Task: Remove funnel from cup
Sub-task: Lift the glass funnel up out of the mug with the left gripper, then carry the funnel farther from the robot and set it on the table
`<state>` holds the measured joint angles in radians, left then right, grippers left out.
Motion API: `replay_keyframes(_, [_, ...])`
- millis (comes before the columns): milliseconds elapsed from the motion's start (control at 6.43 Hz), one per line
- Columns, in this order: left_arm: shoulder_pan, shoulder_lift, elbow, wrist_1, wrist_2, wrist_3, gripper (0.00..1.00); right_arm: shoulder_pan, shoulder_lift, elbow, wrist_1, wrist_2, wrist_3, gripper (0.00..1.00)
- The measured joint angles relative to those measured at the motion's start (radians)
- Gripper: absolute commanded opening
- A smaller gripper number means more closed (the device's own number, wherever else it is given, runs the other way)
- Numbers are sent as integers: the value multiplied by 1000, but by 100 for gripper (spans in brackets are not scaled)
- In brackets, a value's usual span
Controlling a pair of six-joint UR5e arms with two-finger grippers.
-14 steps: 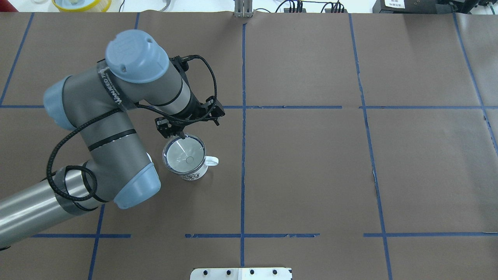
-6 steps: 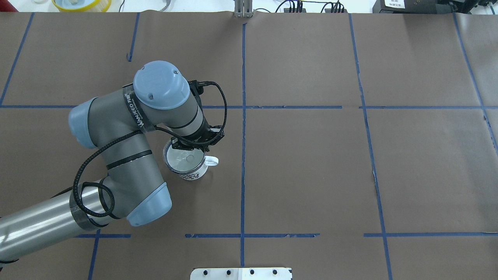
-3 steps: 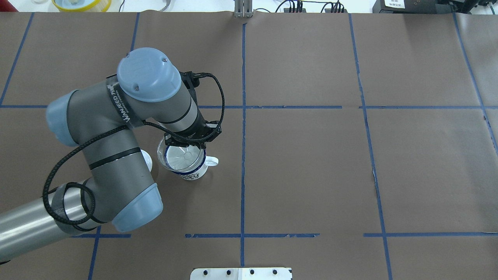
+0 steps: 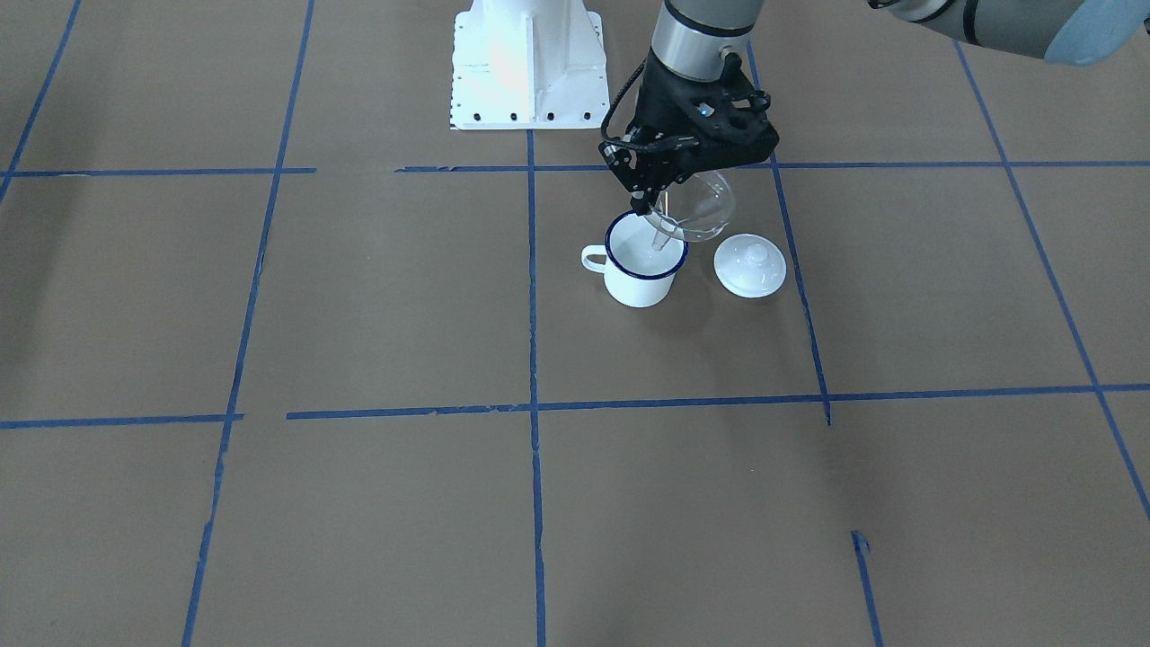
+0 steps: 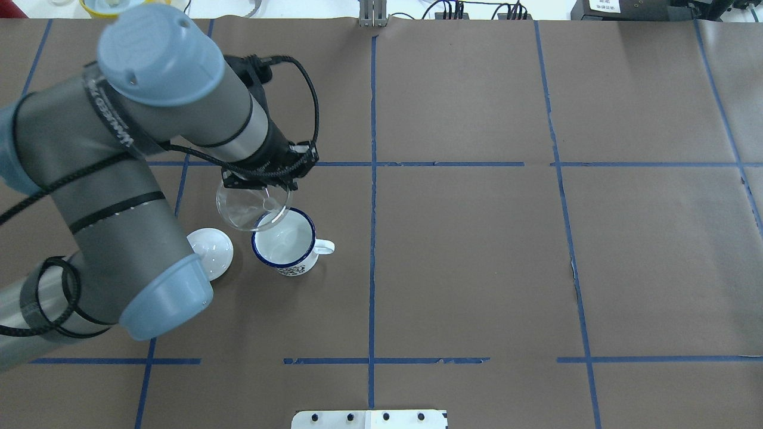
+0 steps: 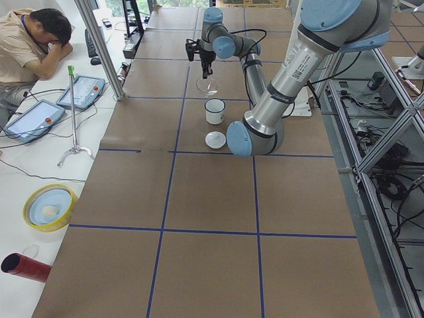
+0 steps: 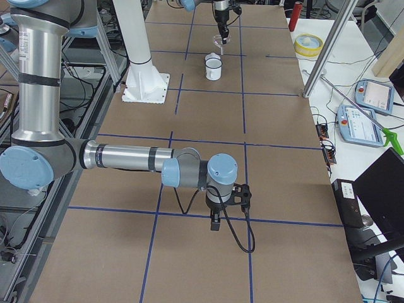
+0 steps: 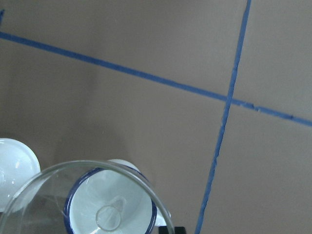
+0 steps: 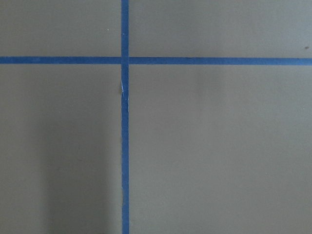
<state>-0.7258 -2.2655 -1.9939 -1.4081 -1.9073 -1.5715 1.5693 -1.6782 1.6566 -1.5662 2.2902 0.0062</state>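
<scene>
Front view: I see the left gripper (image 4: 647,203) clenched on the rim of the funnel (image 4: 699,208), which is tilted above the cup (image 4: 640,274), upper centre; a white lid (image 4: 750,265) sits just right.
Overhead: the funnel overlaps the cup's upper-left rim, left of centre.
Right side view: the right gripper (image 7: 216,221) is at lower centre; it is empty; I cannot tell whether it is open or closed.

Standard UR look here. The left arm (image 5: 113,196) is matte grey tubes with pale blue round caps at the joints, and the caps have little screw dimples. A black braided cable (image 5: 315,101) runs along it, black bands ring the links, and there's white lettering on a dark strip. The left gripper (image 4: 647,205) is all black. The right arm (image 7: 123,158) has a shiny silver tube. The base (image 4: 526,63) is white with dark bolt holes.
</scene>
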Motion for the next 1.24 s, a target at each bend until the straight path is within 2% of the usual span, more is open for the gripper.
replay_keyframes(156, [-24,18,19,-161,94,-191,0,0,0,0,0,0,0,100])
replay_keyframes(311, [-33,35,81,-341,199,-370,0,0,0,0,0,0,0,100])
replay_keyframes(622, [-35,55,307,-676,411,-654,0,0,0,0,0,0,0,100])
replay_keyframes(933, [-32,68,594,-991,580,-771,0,0,0,0,0,0,0,100])
replay_keyframes(1089, [-29,70,710,-1087,625,-780,0,0,0,0,0,0,0,100])
replay_keyframes(1244, [-22,70,782,-1145,641,-782,0,0,0,0,0,0,0,100])
